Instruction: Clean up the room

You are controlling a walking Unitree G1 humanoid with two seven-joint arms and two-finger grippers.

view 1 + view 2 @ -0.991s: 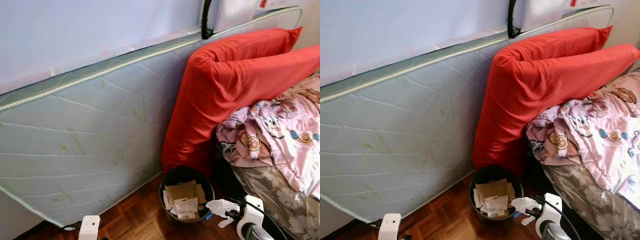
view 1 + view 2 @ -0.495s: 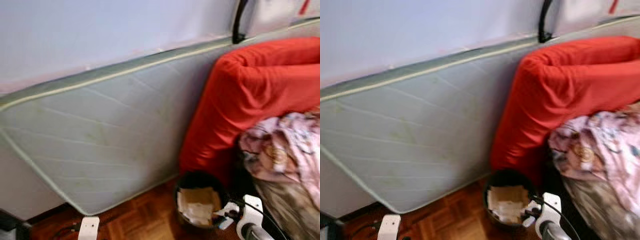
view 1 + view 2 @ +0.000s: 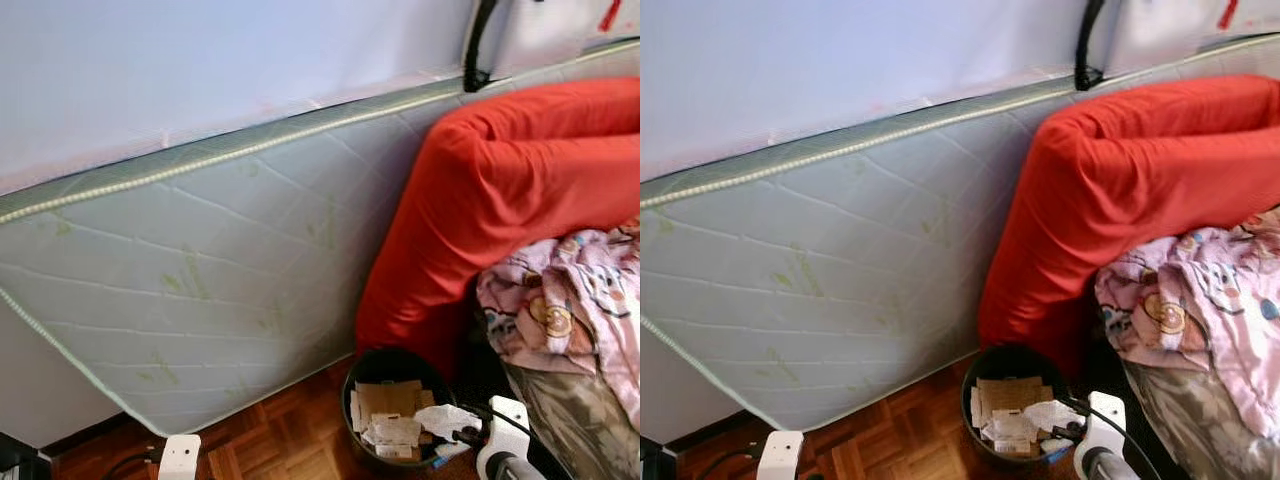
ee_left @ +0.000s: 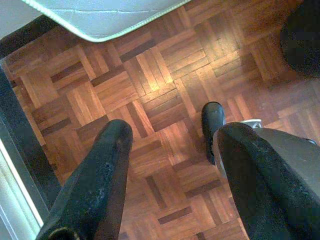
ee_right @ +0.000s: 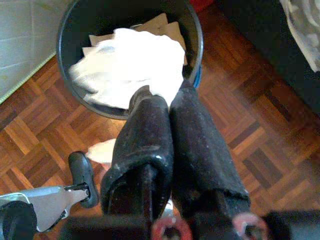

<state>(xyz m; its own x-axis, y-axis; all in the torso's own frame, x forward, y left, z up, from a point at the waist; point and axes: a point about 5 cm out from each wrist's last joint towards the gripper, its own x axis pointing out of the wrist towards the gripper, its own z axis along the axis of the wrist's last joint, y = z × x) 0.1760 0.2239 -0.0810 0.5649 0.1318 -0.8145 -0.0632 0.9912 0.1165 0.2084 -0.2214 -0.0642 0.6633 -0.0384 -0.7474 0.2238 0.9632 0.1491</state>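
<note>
The step in hand looks like binning a piece of rubbish: the right gripper (image 5: pixel 167 107) has its two black fingers pressed together on a crumpled white tissue (image 5: pixel 127 65), which hangs just above the open mouth of the black waste bin (image 5: pixel 192 27). The next move, as I judge it, calls only for parting the fingers while the wad stays over the rim, so that it falls among the cardboard scraps (image 3: pixel 390 400) already inside and not onto the parquet floor (image 4: pixel 155 85). The left gripper (image 4: pixel 172 150) hangs idle over that floor with its fingers spread wide and nothing between them. Beyond the bin stands a red cushion (image 3: pixel 500 190) at the edge of the bed, with a pink patterned blanket (image 3: pixel 570 310) bunched beside it, and behind them a pale mattress (image 3: pixel 200 270) leans on its side against the wall.
</note>
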